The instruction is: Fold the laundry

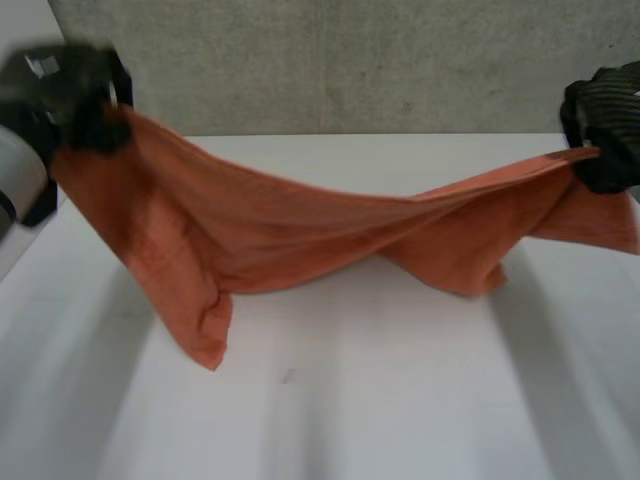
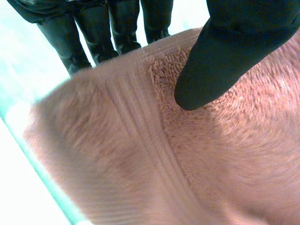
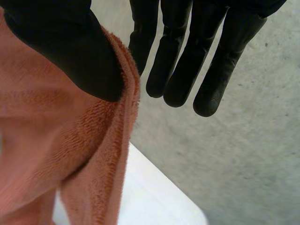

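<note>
- The towel (image 1: 300, 235) was held lifted over the desk (image 1: 380, 400), sagging between its left and right edges.
- The left robot hand (image 1: 78, 95) was pinched on one towel corner, the right robot hand (image 1: 606, 125) on the opposite end.
- Step judged: spreading; next, a flat lay-down would be needed.

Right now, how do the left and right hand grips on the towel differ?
Left hand: thumb pressed in from the hem of the orange towel, fingers behind the cloth. Right hand: thumb pinches the very edge, most fingers straight and clear of it. Both pinch with the thumb.
</note>
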`<move>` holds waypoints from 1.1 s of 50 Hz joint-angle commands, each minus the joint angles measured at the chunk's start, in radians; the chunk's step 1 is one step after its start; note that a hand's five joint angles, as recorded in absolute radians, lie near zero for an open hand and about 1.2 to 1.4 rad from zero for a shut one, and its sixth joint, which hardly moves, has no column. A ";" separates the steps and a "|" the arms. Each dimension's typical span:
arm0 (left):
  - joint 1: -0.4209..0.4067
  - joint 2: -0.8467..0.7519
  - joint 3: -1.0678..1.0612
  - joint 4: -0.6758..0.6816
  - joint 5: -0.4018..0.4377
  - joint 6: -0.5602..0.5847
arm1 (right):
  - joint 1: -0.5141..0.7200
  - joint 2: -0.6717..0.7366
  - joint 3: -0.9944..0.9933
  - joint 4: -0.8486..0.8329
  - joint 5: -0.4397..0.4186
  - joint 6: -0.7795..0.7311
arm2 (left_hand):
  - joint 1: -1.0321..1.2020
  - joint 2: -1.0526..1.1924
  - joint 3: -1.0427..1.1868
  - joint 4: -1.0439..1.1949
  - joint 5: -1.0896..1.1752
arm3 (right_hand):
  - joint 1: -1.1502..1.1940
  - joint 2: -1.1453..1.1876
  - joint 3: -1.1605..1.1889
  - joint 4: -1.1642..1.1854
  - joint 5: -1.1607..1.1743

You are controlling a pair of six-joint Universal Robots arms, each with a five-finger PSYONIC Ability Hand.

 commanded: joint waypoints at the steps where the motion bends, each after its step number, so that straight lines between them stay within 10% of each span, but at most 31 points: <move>1: 0.011 -0.103 -0.123 -0.098 -0.002 0.235 | 0.001 0.083 -0.067 0.283 0.011 -0.199 | 0.260 0.197 0.203 0.201 0.258 | 0.420 0.219 0.214 0.204 0.238; 17: -0.009 -0.459 0.155 -0.075 -0.018 0.351 | 0.113 0.602 -0.249 0.250 0.262 -0.332 | 0.260 0.197 0.203 0.201 0.258 | 0.420 0.219 0.214 0.204 0.238; 25: -0.049 -0.383 0.475 0.257 -0.015 0.296 | 0.150 0.545 -0.688 -0.230 0.281 -0.140 | 0.260 0.197 0.203 0.201 0.258 | 0.420 0.219 0.214 0.204 0.238; 30: -0.042 -0.244 0.403 0.621 -0.040 0.193 | 0.139 0.334 -0.576 -0.486 0.277 -0.056 | 0.260 0.197 0.203 0.201 0.258 | 0.420 0.219 0.214 0.204 0.238; 55: 0.031 -0.411 -0.159 0.580 0.035 0.173 | 0.139 0.614 -0.107 -0.315 0.130 -0.044 | 0.260 0.197 0.203 0.201 0.258 | 0.420 0.219 0.214 0.204 0.238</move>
